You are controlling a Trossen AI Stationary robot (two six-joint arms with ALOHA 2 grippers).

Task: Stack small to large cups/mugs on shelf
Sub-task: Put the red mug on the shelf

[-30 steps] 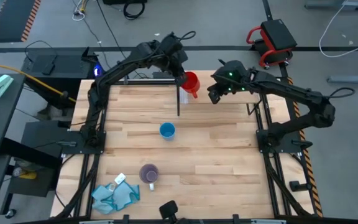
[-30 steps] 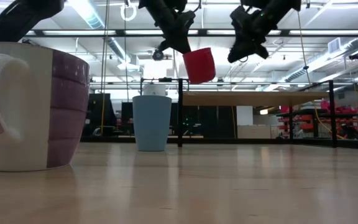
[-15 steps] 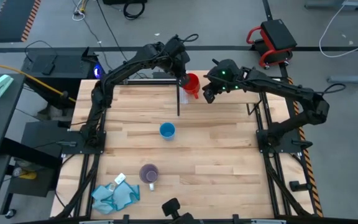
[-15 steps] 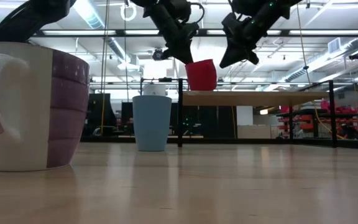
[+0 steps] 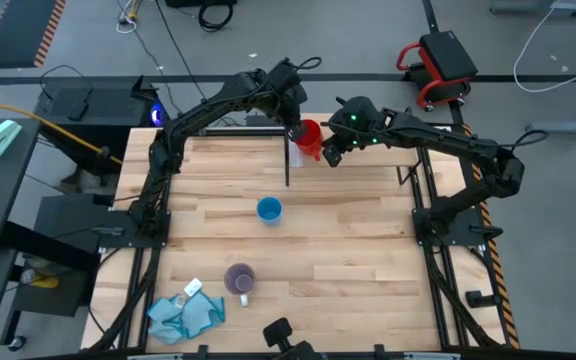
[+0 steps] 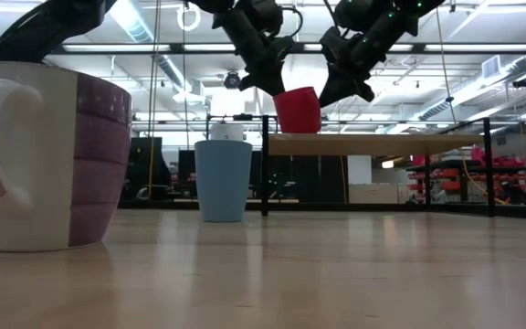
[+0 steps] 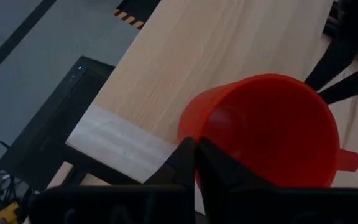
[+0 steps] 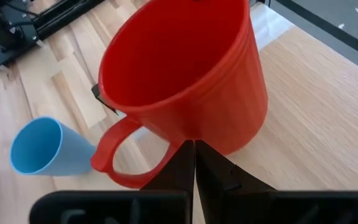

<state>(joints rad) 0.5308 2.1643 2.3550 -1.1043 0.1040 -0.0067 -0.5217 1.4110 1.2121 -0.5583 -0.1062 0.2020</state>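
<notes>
The red mug [image 5: 309, 137] is held tilted over the pale shelf [image 6: 382, 142], close to its end by the dark upright panel [image 6: 264, 164]. My left gripper [image 6: 272, 84] is shut on the mug from above. My right gripper [image 5: 328, 155] is shut and sits beside the mug [image 8: 185, 81], close to its handle [image 8: 120, 155]. The light-blue cup [image 5: 269, 210] stands on its base mid-table. The pale purple mug [image 5: 240, 278] stands on its base near the front edge. My left gripper [image 7: 195, 158] pinches the red mug's rim [image 7: 184, 132] on the side away from the handle, one finger inside and one outside. It slants down from above. The mug leans, with its base not flat on the shelf [image 7: 229, 37]. My right gripper [image 8: 194, 155] has its shut tips at the mug's wall beside the handle root [image 8: 178, 142]; whether they touch I cannot tell.
A teal cloth [image 5: 183, 315] lies at the table's near left corner. The shelf board stretches from the mug toward the table's right [image 5: 368, 165], raised on dark legs [image 6: 486, 164]. Black frame rails run along both table sides.
My left gripper has lowered the red mug from a tilted, lifted position toward the shelf, where it is still tilted. My right gripper has moved toward the table's left, closing in on the mug.
</notes>
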